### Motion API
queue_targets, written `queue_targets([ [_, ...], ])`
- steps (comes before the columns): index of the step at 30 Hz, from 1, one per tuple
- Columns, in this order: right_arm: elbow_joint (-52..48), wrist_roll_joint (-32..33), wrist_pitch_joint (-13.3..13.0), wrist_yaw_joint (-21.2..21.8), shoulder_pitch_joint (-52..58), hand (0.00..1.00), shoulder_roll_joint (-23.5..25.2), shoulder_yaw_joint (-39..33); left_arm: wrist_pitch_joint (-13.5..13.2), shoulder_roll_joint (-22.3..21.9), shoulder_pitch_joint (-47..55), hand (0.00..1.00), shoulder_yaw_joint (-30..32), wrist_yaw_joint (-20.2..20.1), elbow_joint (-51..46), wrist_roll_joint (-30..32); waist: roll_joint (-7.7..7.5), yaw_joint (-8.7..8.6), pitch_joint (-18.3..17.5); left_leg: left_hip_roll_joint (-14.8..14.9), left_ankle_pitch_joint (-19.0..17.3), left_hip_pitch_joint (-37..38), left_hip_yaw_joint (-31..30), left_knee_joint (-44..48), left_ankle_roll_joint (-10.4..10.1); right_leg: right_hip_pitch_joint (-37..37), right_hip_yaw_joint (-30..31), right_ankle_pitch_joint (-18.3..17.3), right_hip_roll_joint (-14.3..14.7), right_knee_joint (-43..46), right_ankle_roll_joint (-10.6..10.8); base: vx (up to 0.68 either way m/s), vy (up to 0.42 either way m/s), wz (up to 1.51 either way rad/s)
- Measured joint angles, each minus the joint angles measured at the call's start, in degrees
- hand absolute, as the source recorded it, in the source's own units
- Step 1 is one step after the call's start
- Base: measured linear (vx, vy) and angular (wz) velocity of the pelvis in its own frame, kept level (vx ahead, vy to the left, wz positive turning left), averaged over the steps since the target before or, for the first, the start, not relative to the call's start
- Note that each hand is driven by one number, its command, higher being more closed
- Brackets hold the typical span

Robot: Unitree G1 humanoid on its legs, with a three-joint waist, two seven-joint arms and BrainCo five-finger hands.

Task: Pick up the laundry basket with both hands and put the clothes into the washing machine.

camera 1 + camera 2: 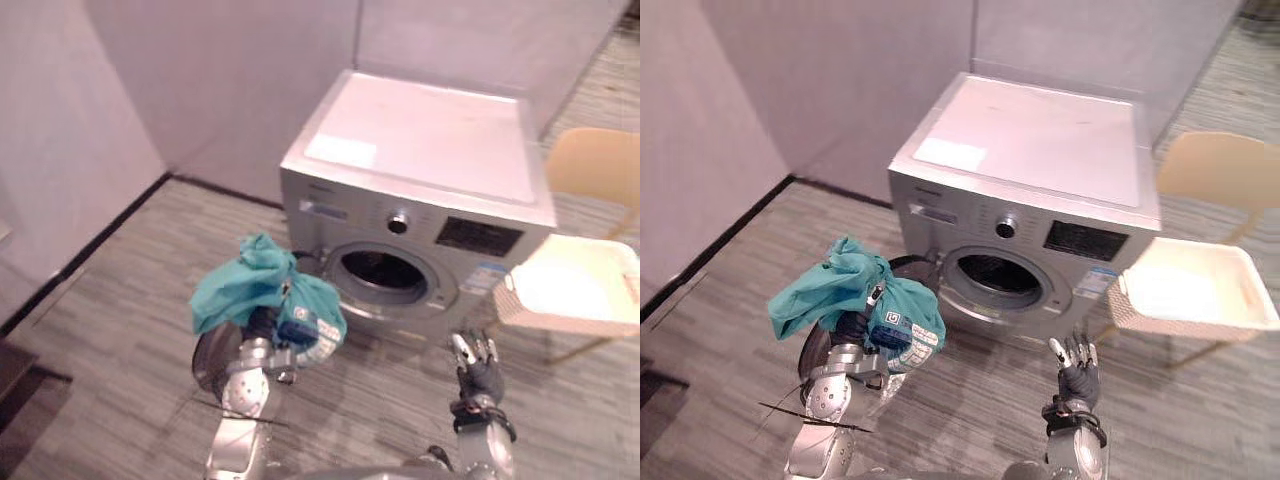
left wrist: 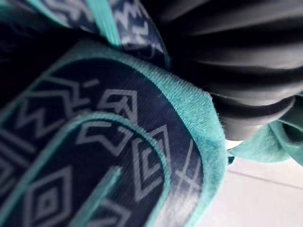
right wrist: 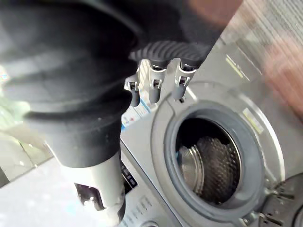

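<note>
Staged laundry corner — front-loading washing machine (image 1: 420, 215) against bare partition walls (image 1: 220, 90), grey plank floor (image 1: 120, 330)

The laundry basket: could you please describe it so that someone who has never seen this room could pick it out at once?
Find the silver front-loading washing machine; on the robot's right of it stands a tan chair. The laundry basket rests on that chair: a pale, rectangular tub with a lattice-patterned wall, unlike the plain tan chair and the silver machine.

— Your left hand (image 1: 264, 323) is raised at seven o'clock, forearm upright beneath it.
— And your right hand (image 1: 478, 366) stands lower, at five o'clock, fingers (image 3: 155, 87) straight, pointing toward twelve, holding nothing.
</note>
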Motion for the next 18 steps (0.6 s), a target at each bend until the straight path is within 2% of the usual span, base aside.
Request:
queue_targets([
  [1,0.0,0.0,0.0,0.0,0.1,0.00,0.0,0.0,0.0,0.0,0.0,1.00,0.2,0.2,0.0,0.0,0.00,-0.04,0.0,0.0,0.1,1.0,1.4,-0.7,-0.1,-0.5,-3.4,-2.4,0.6,2.3,-0.3,0.00,0.053,-1.10],
  [3,0.1,0.0,0.0,0.3,0.0,0.00,0.2,0.0,0.0,0.0,-0.2,1.00,0.6,0.8,0.0,0.0,0.18,-0.17,-0.1,-0.2,0.5,3.6,6.8,-3.0,-1.0,-1.4,-11.2,-9.2,5.3,4.8,0.8,0.03,-0.017,-1.20],
  [4,0.2,0.0,0.0,0.4,0.0,0.00,0.2,-0.1,0.0,-0.1,-0.3,1.00,0.6,0.8,0.0,0.0,0.25,-0.24,-0.1,-0.2,0.7,3.6,7.7,-3.6,-1.3,-1.5,-12.6,-10.1,6.7,3.6,0.6,0.08,-0.070,-0.99],
  [5,0.6,0.1,-0.2,0.4,-0.1,0.00,0.3,-0.5,0.0,-0.3,-0.5,1.00,0.5,0.7,0.2,0.0,-0.17,-0.55,-0.4,-0.3,1.2,3.6,8.9,-4.3,-2.1,-0.8,-15.3,-10.9,8.3,-0.9,-1.9,0.09,-0.072,-0.65],
  [6,0.9,0.1,-0.4,0.4,-0.1,0.00,0.3,-0.6,0.0,-0.6,-0.7,1.00,0.3,0.6,0.7,-0.1,-0.11,-0.53,-0.5,-0.3,1.2,3.5,8.9,-4.4,-2.3,0.2,-15.8,-11.2,8.6,-3.4,-2.5,0.14,-0.104,-0.66],
  [7,1.6,0.1,-0.9,0.3,0.1,0.00,0.3,-1.6,0.3,-2.0,-1.5,1.00,0.2,0.6,2.3,-0.2,1.52,-0.53,-0.5,0.5,1.9,3.3,7.7,-5.2,-3.4,1.2,-15.8,-9.8,10.2,-5.5,-3.8,0.21,-0.136,-0.34],
  [9,1.7,0.3,-1.3,0.2,1.6,0.00,0.6,-1.6,0.8,-2.5,-2.9,1.00,-1.0,0.3,3.7,-0.2,2.33,-0.85,-0.6,0.9,3.3,4.0,5.0,-6.8,-4.2,3.2,-16.8,-9.7,11.3,-7.5,-4.1,0.24,-0.160,0.03],
  [12,1.6,1.4,-1.7,0.3,2.6,0.00,0.7,-1.4,0.8,-2.3,-4.7,1.00,-2.7,-0.7,4.9,-0.2,2.14,-0.80,-0.6,2.3,4.6,6.9,1.5,-5.8,-4.6,8.2,-17.9,-10.5,12.2,-8.2,-5.5,0.15,-0.088,0.28],
  [15,0.1,2.3,-2.0,0.4,2.7,0.00,0.6,-1.3,0.7,-2.3,-5.1,1.00,-2.5,-0.8,4.9,-0.3,1.67,-0.39,-0.4,4.1,5.4,5.2,-1.3,3.2,-3.5,10.8,-18.4,-11.3,11.8,-8.3,-5.8,0.14,-0.026,0.27],
  [16,-0.5,2.3,-2.1,0.5,3.1,0.00,0.6,-1.1,0.7,-2.3,-4.8,1.00,-1.9,-0.8,4.9,-0.3,0.91,-0.19,0.1,5.3,6.5,2.5,-3.6,11.5,-1.7,12.6,-18.6,-12.8,11.1,-8.2,-5.2,0.10,-0.016,0.29],
  [17,-1.0,2.3,-2.1,0.5,3.6,0.00,0.5,-1.2,0.8,-2.4,-4.6,1.00,-1.4,-0.7,4.9,-0.4,0.84,0.17,0.9,7.4,9.4,-1.6,-6.9,21.7,2.6,14.8,-18.7,-14.2,11.1,-8.2,-5.1,0.09,-0.007,0.22],
  [18,-1.5,2.4,-2.1,0.5,3.9,0.00,0.4,-1.3,0.8,-2.3,-4.5,1.00,-1.2,-0.7,4.9,-0.4,1.01,0.48,1.5,8.2,12.2,-3.5,-8.9,26.7,4.2,15.7,-18.6,-14.7,11.2,-8.2,-5.2,0.07,0.014,-0.07],
])
